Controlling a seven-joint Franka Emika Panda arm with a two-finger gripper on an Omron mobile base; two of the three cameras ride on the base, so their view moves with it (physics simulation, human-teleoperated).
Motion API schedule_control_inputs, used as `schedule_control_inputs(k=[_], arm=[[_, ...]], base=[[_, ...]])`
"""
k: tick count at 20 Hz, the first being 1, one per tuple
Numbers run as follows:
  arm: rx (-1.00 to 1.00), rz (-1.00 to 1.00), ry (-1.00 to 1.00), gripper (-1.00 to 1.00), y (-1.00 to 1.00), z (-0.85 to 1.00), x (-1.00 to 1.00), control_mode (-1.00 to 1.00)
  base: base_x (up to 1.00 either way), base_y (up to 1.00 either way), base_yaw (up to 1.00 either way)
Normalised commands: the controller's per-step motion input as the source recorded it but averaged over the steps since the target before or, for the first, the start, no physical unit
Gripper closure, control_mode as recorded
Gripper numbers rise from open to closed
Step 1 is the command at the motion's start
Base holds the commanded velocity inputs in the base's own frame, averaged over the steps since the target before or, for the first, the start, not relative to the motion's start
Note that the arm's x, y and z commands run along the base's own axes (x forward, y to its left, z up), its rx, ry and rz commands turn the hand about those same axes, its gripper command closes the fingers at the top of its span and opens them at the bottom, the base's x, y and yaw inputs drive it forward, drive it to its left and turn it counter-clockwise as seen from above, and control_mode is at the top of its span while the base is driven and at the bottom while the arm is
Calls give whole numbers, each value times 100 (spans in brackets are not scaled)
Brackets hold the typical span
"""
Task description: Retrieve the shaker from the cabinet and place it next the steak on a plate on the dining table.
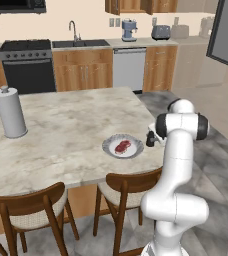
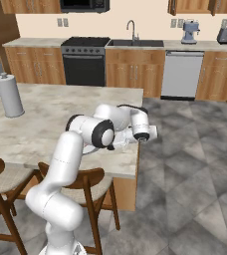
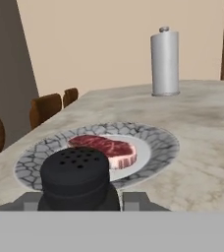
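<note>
The shaker (image 3: 75, 177) is a squat black cylinder with a domed, matte top pierced by a cluster of small holes; from the hand view it stands between the two grey finger tips (image 3: 29, 201) of the pincer (image 3: 79, 202), which sit close against its sides, so the pincer looks nearly closed around it, though whether the pads actually press the body cannot be told. In the left base view the shaker (image 1: 150, 139) is a small dark shape standing on the stone top just beside the plate, at the table's right edge, with the pincer at its right side. The plate (image 3: 155, 142) is round and shallow, with a grey cobbled pattern around its rim and a plain pale centre; its near edge is hidden behind the shaker. On it lies the steak (image 3: 106, 147), an oblong slab, dark red and marbled on top with a paler pink band of fat along its side. The dining table (image 1: 61, 140) is a broad surface of beige-grey veined stone with a squared edge. Far across it stands a paper-towel roll (image 1: 9, 112), a tall smooth grey-white cylinder with a small knob on top. Dark-wood chairs (image 1: 33, 210) with curved backs and pale woven seats are tucked along the near side, cut off by the frame's lower edge. In the right base view the arm's white links cover the plate and the shaker.
</note>
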Motion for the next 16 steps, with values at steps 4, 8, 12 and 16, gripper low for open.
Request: schedule_control_inputs(k=[4,8,12,16], arm=[[5,0,0,-100,0,-25,-12,-100],[3,0,0,-100,0,-12,-1,-100],[1,0,0,-100,0,-1,-2,-100],[0,0,0,-100,0,0,-4,-100]], base=[[0,0,0],[0,0,0],[0,0,0],[0,0,0]])
